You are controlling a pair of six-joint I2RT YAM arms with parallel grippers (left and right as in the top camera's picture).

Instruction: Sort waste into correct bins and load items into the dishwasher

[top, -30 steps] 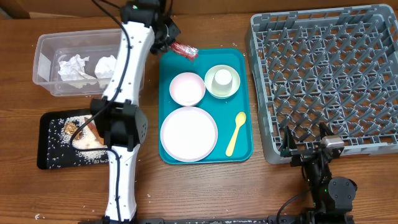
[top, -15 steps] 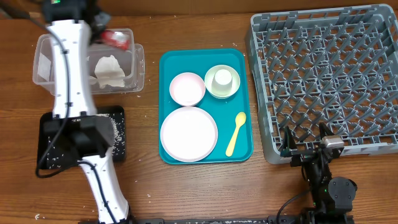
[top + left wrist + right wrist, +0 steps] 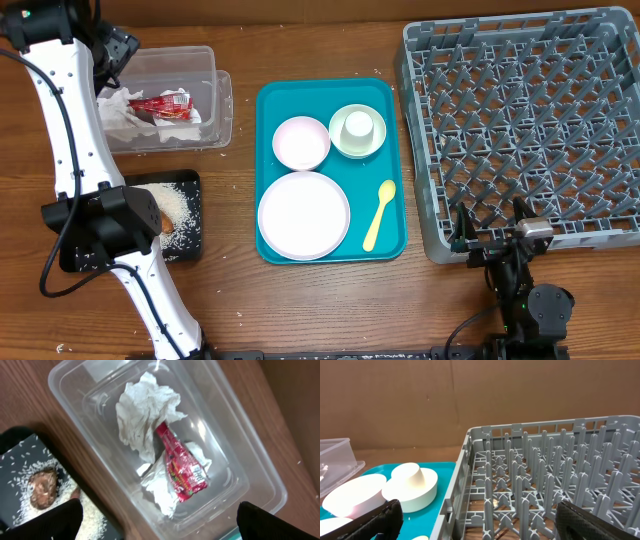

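Note:
My left gripper (image 3: pixel 112 50) (image 3: pixel 160 530) hangs open above the clear tub (image 3: pixel 215 100) (image 3: pixel 250 475), with nothing between its fingers. Inside the tub the red wrapper (image 3: pixel 160 103) (image 3: pixel 182 465) lies on crumpled white napkins (image 3: pixel 120 115) (image 3: pixel 145 410). Rice (image 3: pixel 178 208) and a brown lump (image 3: pixel 42 490) sit in the black tray (image 3: pixel 185 250). The plate (image 3: pixel 304 215), a pink bowl (image 3: pixel 301 142), a bowl holding the cup (image 3: pixel 358 125) and the yellow spoon (image 3: pixel 379 213) rest on the teal tray (image 3: pixel 390 235). Open and empty, my right gripper (image 3: pixel 490 238) (image 3: pixel 485 527) stands at the front left corner of the grey dish rack (image 3: pixel 520 120) (image 3: pixel 545 480).
The left arm stretches from the table's front edge over the black tray up to the tub's far left corner. Loose rice grains lie inside the black tray. A brown wall stands behind the table.
The left arm has swung from the teal tray's far edge to above the clear tub, carrying the red wrapper. Its jaws have opened and the wrapper now lies in the tub. The right arm stayed still.

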